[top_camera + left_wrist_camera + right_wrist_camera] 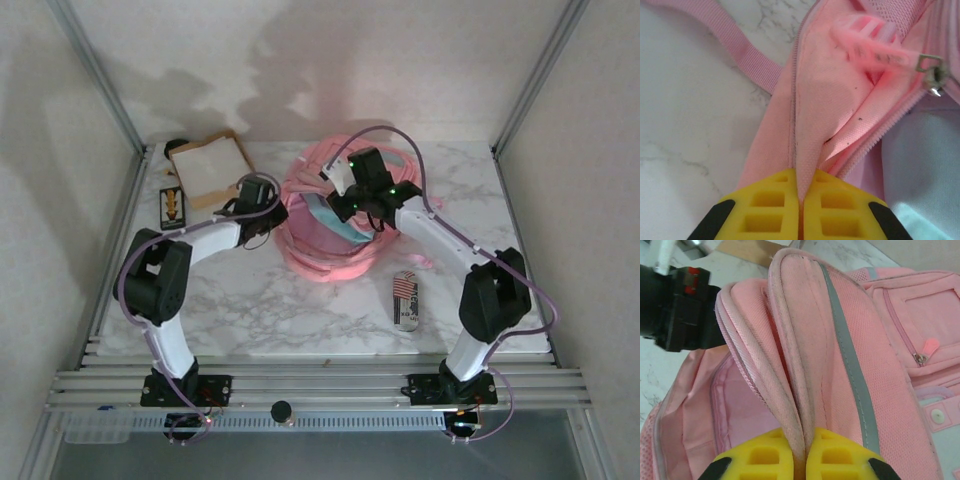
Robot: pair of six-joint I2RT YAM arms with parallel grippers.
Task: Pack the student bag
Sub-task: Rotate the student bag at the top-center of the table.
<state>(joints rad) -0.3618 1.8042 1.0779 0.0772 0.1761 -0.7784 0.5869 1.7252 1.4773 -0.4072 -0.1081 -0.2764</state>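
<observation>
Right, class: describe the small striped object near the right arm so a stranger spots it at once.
Start at the marble table and its pink student bag. Nearer than the bag, beside the right arm, lies a small oblong object. It alone bears red-and-white stripes; the box is plain brown.

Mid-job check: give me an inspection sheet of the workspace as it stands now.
Surface: marble-pattern table, no spills seen.
Job's things: student bag at the far middle, unzipped.
Clutter: cardboard box at far left; dark card beside it by the left edge; flag-print case near right of the bag.
Grippers: left gripper shut on the bag's zip edge; right gripper shut on its padded rim.
Cables: purple cable loops over the bag from the right arm; no snag seen.
Surroundings: aluminium frame, white walls; nothing else seen.
</observation>
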